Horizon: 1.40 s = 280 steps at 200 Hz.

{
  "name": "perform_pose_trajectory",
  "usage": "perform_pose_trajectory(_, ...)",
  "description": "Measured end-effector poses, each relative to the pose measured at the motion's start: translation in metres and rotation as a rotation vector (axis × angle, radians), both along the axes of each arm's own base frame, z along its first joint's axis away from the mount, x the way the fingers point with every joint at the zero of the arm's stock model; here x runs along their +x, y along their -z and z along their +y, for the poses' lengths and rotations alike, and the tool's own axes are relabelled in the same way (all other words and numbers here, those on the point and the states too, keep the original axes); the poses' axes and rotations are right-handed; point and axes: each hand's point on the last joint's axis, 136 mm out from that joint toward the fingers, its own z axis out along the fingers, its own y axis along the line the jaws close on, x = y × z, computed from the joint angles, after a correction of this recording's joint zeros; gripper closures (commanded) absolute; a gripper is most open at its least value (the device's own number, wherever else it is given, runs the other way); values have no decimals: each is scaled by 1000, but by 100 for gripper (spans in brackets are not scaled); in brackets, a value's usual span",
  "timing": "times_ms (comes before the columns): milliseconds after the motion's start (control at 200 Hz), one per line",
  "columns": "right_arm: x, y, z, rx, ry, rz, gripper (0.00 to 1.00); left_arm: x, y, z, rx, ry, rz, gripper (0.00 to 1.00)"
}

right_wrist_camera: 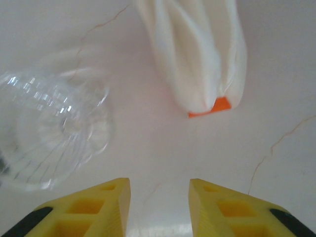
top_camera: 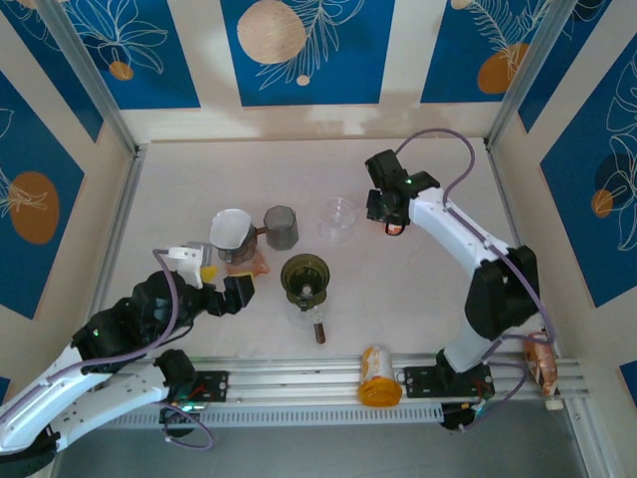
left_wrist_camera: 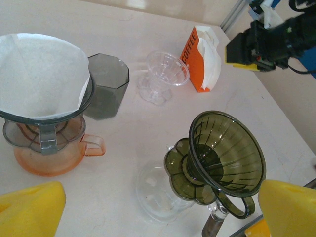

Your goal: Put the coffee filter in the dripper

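The pale bench (top_camera: pixel 199 169) carries everything. The left arm (top_camera: pixel 109 339) reaches in from the near left corner, and the right arm (top_camera: pixel 468 244) bends over the far right part.

The left tool (left_wrist_camera: pixel 159 217) is spread wide and grips nothing, with one yellow fingertip (left_wrist_camera: pixel 29 210) at each side of its wrist view. The right tool (right_wrist_camera: pixel 159 207) is also parted and holds nothing. It is above the bench with the white-and-orange filter pack (right_wrist_camera: pixel 197 54) just ahead of it.

On the left, a white paper filter (left_wrist_camera: pixel 39 74) sits opened out inside the smoky dripper (left_wrist_camera: pixel 44 131), which rests on an orange server (left_wrist_camera: pixel 54 158). A gray cup (left_wrist_camera: pixel 108 81) stands just beside them.

Nearer the left tool, the green dripper (left_wrist_camera: pixel 224 153) sits tilted on a clear glass server (left_wrist_camera: pixel 153 192). A clear dripper (left_wrist_camera: pixel 162 74) stands between the cup and the pack. An orange bottle (top_camera: pixel 376 376) lies on the near rail.
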Motion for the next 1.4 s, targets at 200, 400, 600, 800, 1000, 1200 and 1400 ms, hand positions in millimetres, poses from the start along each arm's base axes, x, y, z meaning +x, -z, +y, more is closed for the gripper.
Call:
perform_pose_trajectory(200, 40, -5, -10, -1, 48, -28, 66, 0, 2, 0, 4, 0, 3, 0)
perform_pose_trajectory(400, 62, 2, -19, 14, 103, -23, 70, 0, 6, 0, 11, 0, 8, 0)
perform_pose_trajectory(600, 71, 17, -29, 36, 150, 12, 70, 0, 6, 0, 11, 0, 8, 0)
perform_pose_trajectory(800, 74, 17, -23, 64, 143, 4, 69, 0, 6, 0, 11, 1, 8, 0)
perform_pose_trajectory(1000, 77, 18, -19, 87, 135, 1, 68, 1, 7, -1, 12, 1, 8, 0)
perform_pose_trajectory(1200, 79, 35, -16, 87, 134, 34, 69, 1, 7, -1, 14, 1, 10, 0)
perform_pose_trajectory(1400, 79, 41, -16, 85, 137, 48, 78, 2, 9, -2, 19, 1, 13, 0)
